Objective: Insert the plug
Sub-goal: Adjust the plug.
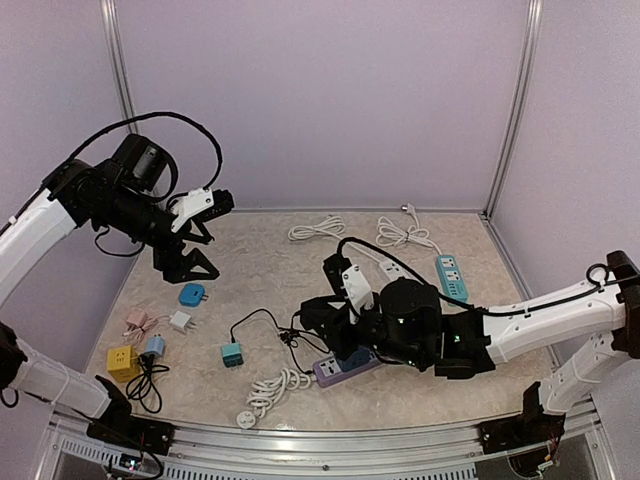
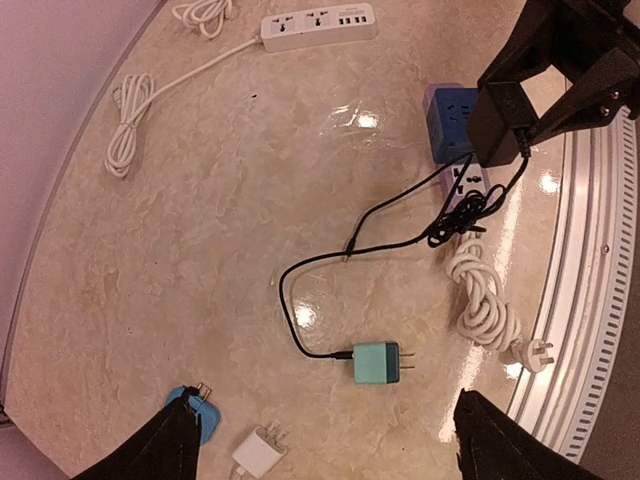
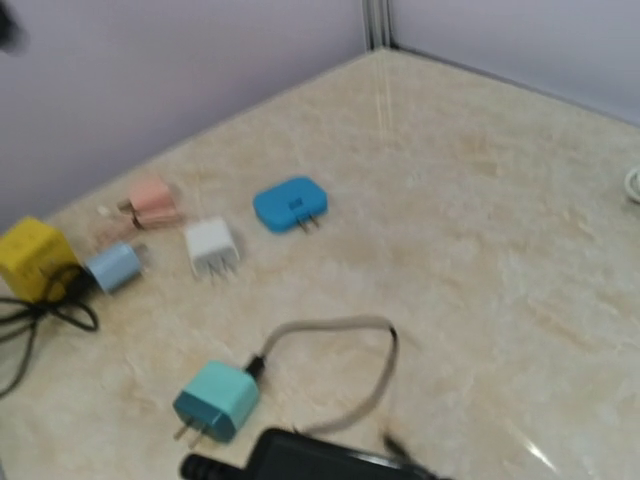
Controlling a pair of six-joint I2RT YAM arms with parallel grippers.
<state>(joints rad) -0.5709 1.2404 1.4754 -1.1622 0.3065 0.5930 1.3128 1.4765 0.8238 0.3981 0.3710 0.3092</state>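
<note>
- Apparently the step in hand is bringing the plug to the socket. The right gripper (image 2: pixel 530 95) seems clenched on the black plug (image 2: pixel 494 128), and the plug's cable trails away below the jaws.
- The purple power strip (image 2: pixel 468 182) lies just under these jaws. A blue cube adapter (image 2: pixel 449 120) sits on it, close beside the plug. I cannot tell whether the pins already touch a socket.
- The left gripper (image 1: pixel 188 262) hangs released and holds nothing, well apart from the strip. In its own view a teal charger (image 2: pixel 376 362) lies on the table below, between its spread jaws.
- The next move, in my judgement, is to bring the left gripper to the black plug, close on it and then let go with the right.
</note>
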